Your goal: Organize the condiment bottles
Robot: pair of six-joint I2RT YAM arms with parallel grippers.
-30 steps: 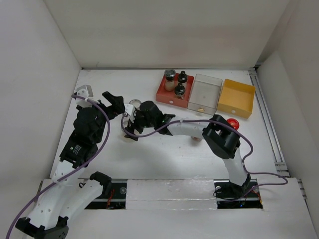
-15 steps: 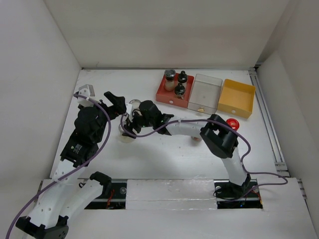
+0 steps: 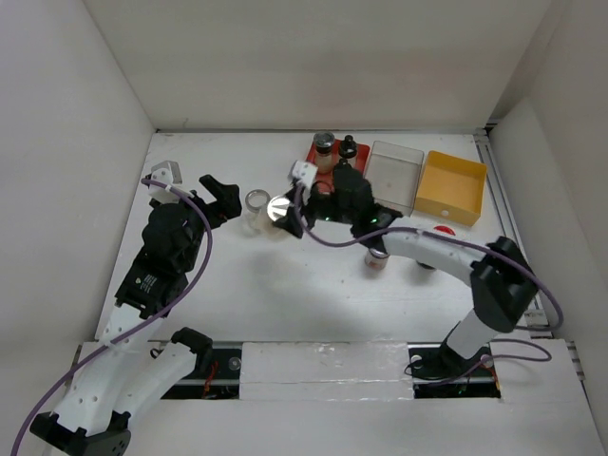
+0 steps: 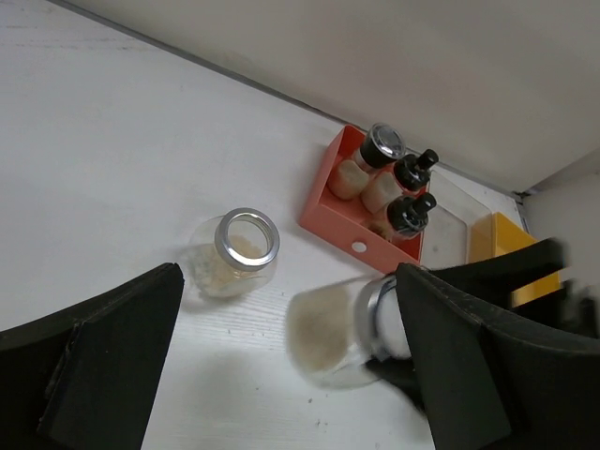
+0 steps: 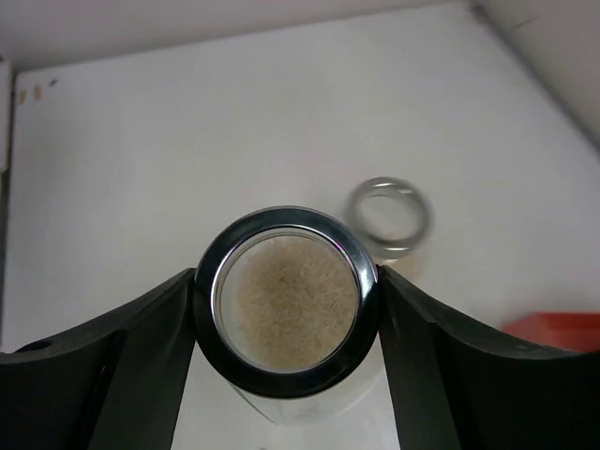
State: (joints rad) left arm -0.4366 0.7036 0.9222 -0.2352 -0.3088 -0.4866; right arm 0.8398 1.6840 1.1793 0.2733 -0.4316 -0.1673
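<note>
My right gripper [image 3: 284, 211] is shut on a squat clear glass jar [image 5: 286, 302] of beige grains, its fingers [image 5: 431, 356] pressed against both sides of the metal rim. The left wrist view shows that jar [image 4: 336, 330] blurred and tilted. A second squat glass jar [image 3: 256, 201] stands just left of it, apart [image 5: 389, 216]. My left gripper [image 3: 218, 195] is open beside them with nothing between its jaws. The red tray [image 3: 317, 182] holds a grey-lidded shaker [image 4: 380, 146] and two black-capped shakers [image 4: 413, 171]. A labelled jar [image 3: 378, 258] stands under the right arm.
A clear tray [image 3: 394, 176] and a yellow tray [image 3: 451, 186] stand side by side right of the red tray. A red cap [image 3: 444, 231] peeks out beside the right forearm. White walls enclose the table on three sides.
My right gripper has shut on the glass jar and carried it right, toward the red tray, as the right arm swung out. The left arm has stayed still.
</note>
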